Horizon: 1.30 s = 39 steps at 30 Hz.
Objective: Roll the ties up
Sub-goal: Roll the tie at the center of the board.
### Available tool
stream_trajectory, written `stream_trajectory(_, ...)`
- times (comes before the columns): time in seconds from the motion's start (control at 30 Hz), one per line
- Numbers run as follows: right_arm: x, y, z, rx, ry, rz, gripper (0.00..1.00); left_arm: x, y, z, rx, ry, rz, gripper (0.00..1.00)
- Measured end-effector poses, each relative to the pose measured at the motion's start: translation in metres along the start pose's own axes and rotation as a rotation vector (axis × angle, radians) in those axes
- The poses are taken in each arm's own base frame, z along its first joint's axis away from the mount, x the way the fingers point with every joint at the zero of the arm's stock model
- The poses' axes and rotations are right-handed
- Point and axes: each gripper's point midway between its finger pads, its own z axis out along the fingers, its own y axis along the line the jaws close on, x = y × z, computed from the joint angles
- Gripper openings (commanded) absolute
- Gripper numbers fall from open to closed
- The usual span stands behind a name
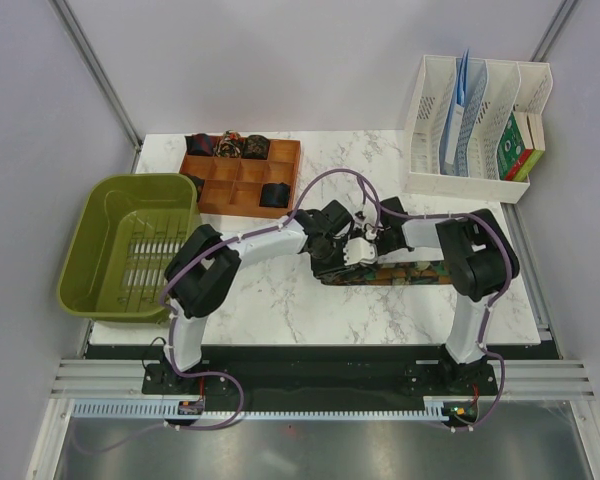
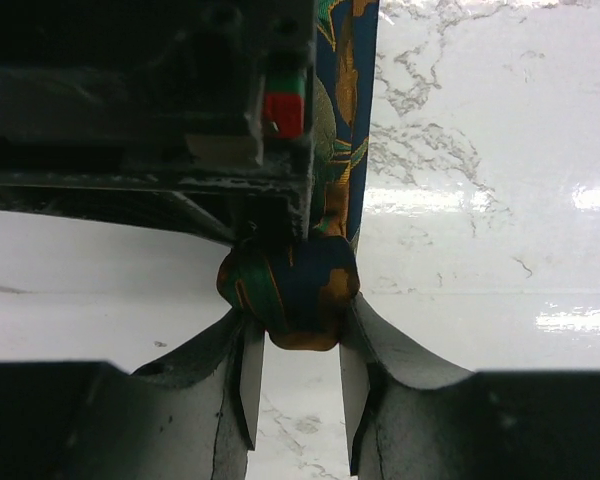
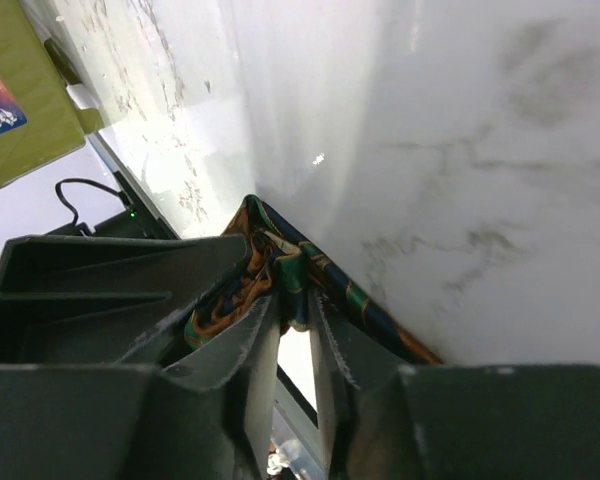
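A tie with orange-green patterning (image 1: 412, 272) lies flat across the marble table's middle, and both grippers meet at its left end. In the left wrist view that end is wound into a small roll (image 2: 292, 292), and my left gripper (image 2: 298, 318) is shut on it at the fingertips. The flat strip (image 2: 345, 100) runs away from the roll. My right gripper (image 3: 293, 300) stands open by a narrow gap, with a fold of the tie (image 3: 330, 275) still between its tips. Several rolled ties (image 1: 230, 147) sit in a wooden tray (image 1: 242, 185).
A green plastic basket (image 1: 130, 250) stands at the left edge. A white file rack (image 1: 475, 125) with papers and a small box is at the back right. The right gripper's black body (image 2: 150, 110) hangs close over the roll.
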Motion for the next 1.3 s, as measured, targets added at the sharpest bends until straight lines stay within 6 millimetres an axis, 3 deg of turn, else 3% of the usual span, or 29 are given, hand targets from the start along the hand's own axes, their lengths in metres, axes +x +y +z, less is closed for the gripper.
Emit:
stream_trajectory(0.23,-0.011,-0.006,-0.029,0.027,-0.031,-0.005,0.53,0.0,0.0,0.005,-0.002,0.016,0.017,0.34)
stream_trajectory(0.6,-0.013,0.019,-0.05,-0.02,-0.087,-0.065,0.54,-0.003,0.0,0.007,-0.002,0.019,0.049,0.34)
stream_trajectory(0.8,-0.002,0.014,-0.043,-0.022,-0.072,-0.039,0.43,-0.004,-0.001,0.008,0.001,0.02,0.088,0.37)
stream_trajectory(0.9,0.003,0.012,-0.039,-0.019,-0.064,-0.043,0.19,-0.005,-0.001,0.008,0.001,0.017,0.094,0.39)
stream_trajectory(1.03,0.006,0.009,-0.036,-0.011,-0.052,-0.054,0.0,-0.005,0.0,0.008,0.001,0.016,0.091,0.43)
stream_trajectory(1.3,0.009,-0.007,-0.029,0.016,-0.024,-0.066,0.0,0.006,-0.002,0.004,0.031,-0.048,0.006,0.73)
